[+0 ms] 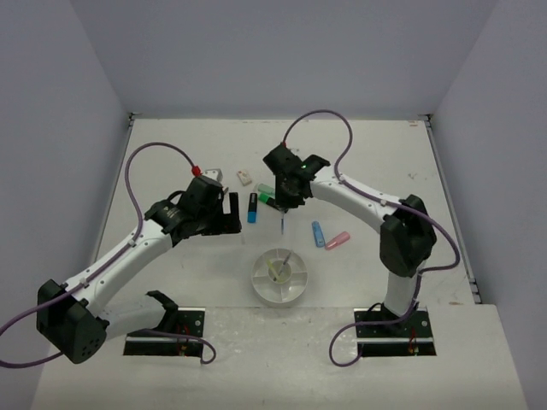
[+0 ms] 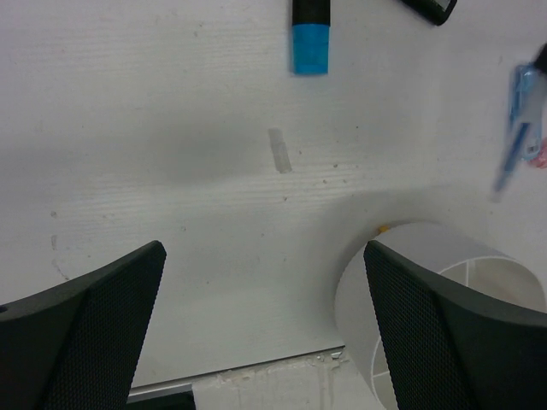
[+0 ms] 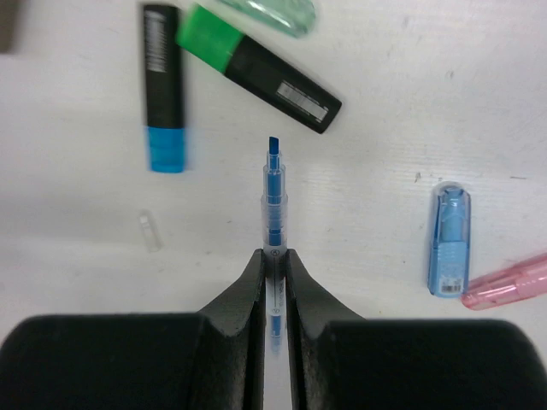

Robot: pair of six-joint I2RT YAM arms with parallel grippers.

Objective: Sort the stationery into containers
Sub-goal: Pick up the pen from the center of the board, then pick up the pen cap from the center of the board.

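We are holding the blue pen [image 3: 273, 196] clamped in the right gripper [image 3: 273, 256], above the table [image 1: 171, 154] between the highlighters [image 3: 261, 73] and the dish [image 1: 278, 299]. We are risking the thin barrel pivoting in the grip and landing outside the dish. The left gripper [image 2: 263, 249], jaws apart and empty, is hovering beside the dish.

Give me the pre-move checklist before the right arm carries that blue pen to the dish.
1. Grip: right pincer shut on blue pen: ok.
2. Pen tip off the table: ok.
3. Route to the white divided dish, nothing in between: ok.
4. Free wedge in the dish, near ones look bare: ok.
5. Left pincer open, empty, aside of the route: ok.
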